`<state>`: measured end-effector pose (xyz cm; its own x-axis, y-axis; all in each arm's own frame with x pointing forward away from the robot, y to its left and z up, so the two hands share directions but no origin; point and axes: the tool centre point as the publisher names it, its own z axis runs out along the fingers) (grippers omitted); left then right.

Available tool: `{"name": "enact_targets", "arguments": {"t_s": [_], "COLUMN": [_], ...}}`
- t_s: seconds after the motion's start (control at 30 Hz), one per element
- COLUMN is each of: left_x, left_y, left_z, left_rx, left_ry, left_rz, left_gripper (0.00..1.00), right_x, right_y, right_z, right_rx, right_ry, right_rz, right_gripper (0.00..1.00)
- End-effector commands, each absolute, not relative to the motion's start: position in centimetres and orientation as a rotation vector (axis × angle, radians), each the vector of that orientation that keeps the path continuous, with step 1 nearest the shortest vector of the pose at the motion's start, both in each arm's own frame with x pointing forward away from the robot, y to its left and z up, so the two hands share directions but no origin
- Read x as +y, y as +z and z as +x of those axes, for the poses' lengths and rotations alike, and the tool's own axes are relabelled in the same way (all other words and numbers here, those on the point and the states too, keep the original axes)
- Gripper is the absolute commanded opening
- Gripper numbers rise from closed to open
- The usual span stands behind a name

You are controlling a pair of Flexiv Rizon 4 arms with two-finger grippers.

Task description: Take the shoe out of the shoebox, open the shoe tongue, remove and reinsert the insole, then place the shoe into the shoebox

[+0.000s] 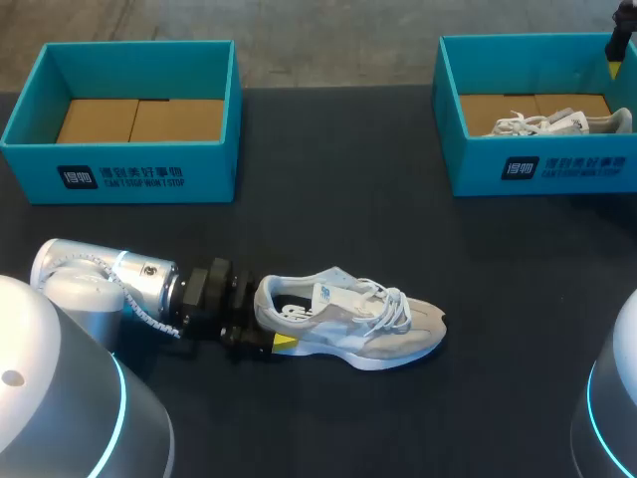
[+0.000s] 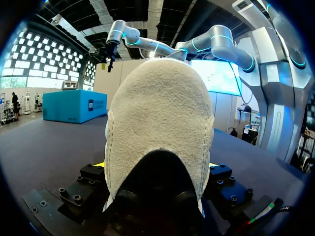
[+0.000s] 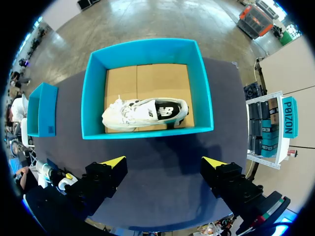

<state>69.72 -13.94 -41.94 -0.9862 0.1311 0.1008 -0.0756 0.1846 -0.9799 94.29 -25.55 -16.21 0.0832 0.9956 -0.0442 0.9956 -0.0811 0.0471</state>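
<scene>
A grey and white sneaker point(image 1: 348, 319) lies on its sole on the dark table, toe pointing right. My left gripper point(image 1: 271, 334) is at its heel, one finger on each side. In the left wrist view the suede heel point(image 2: 157, 128) fills the gap between the fingers, and the gripper point(image 2: 156, 164) is shut on it. My right gripper point(image 1: 616, 55) hangs open high over the right teal shoebox point(image 1: 537, 169). In the right wrist view this gripper point(image 3: 164, 162) holds nothing. Far under it, a second white sneaker point(image 3: 145, 112) lies in that box point(image 3: 147, 46).
An empty teal shoebox point(image 1: 119, 169) with a cardboard floor stands at the back left. The right box also holds its sneaker point(image 1: 557, 122) at the back right. Dark tabletop point(image 1: 338, 219) stretches between the boxes and the shoe.
</scene>
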Motion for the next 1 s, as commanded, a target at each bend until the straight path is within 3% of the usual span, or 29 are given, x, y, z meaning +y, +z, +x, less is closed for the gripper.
{"name": "enact_targets", "arguments": {"t_s": [0.03,0.43,0.73,1.0], "left_x": [-14.0,-14.0,-14.0,-14.0], "left_y": [-42.4,-42.4,-42.4,-42.4], "left_z": [70.0,70.0,70.0,70.0], "left_rx": [-2.289,-2.289,-2.289,-2.289], "left_ry": [1.904,1.904,1.904,1.904], "left_rz": [-0.054,-0.054,-0.054,-0.054], "left_gripper": [0.0,0.0,0.0,0.0], "right_x": [-25.5,-22.5,-16.6,-16.6], "right_y": [-16.2,-14.8,-15.8,-15.8], "right_z": [94.2,93.6,87.9,87.9], "right_rx": [2.082,2.009,1.923,1.923], "right_ry": [-0.001,-0.007,-0.056,-0.056], "right_rz": [2.264,2.377,2.494,2.494], "right_gripper": [1.0,1.0,1.0,1.0]}}
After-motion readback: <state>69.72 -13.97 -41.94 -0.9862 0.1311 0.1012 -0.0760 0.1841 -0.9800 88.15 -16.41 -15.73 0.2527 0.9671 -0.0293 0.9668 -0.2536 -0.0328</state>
